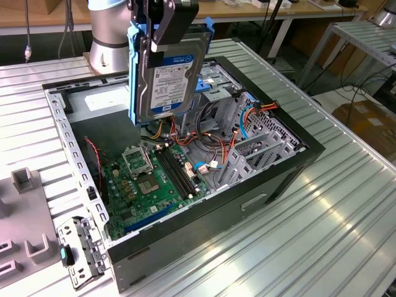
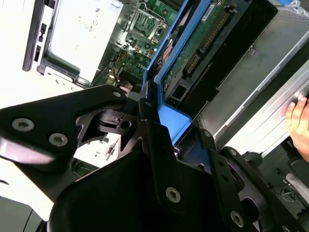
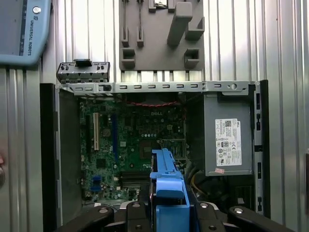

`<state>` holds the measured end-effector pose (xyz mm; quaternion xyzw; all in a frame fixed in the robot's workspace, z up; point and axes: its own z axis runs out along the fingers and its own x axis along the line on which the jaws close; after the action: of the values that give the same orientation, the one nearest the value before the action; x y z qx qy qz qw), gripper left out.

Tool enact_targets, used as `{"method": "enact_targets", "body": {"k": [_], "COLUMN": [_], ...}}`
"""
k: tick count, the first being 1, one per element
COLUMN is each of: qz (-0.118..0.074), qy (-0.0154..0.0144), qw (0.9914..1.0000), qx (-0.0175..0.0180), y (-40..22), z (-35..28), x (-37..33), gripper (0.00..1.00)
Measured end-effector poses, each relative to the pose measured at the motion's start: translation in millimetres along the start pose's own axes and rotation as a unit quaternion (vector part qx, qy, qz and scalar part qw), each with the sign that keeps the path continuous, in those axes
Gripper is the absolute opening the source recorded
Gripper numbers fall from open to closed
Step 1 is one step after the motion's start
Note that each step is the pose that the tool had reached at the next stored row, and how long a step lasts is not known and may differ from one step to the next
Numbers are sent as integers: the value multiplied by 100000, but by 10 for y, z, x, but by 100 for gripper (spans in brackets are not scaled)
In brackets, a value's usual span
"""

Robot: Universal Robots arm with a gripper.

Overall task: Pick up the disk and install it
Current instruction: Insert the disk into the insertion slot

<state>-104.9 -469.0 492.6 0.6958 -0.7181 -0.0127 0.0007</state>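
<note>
Black gripper, jaws clamped on dark metal hard disk w/ blue plastic frame, held upright above open black computer case, approx. 11 o'clock in exterior view. Case lies on ribbed aluminium table; wooden workbench at 12 o'clock behind.

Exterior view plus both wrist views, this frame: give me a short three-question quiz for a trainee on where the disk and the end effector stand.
1. Short answer: what is the end effector clamped on?
2. Multiple choice: where is the disk relative to the computer case? A) resting flat inside it; B) held on edge above its open side; C) lying beside it.
3. True or false: the disk's printed label shows in the exterior view.

Key: 1) the disk, gripped at its upper end; 2) B; 3) true.
</note>
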Motion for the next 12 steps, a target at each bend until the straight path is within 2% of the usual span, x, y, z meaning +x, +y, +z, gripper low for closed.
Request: {"method": "enact_targets", "body": {"k": [2,6,12], "qz": [-2,-1,2], "qy": [-4,12,5], "qw": [100000,100000,100000], "qx": [3,-3,3], "y": [-48,-95,-100], "z": [0,-1,-1], "x": [4,13,144], "gripper": [37,37,37]}}
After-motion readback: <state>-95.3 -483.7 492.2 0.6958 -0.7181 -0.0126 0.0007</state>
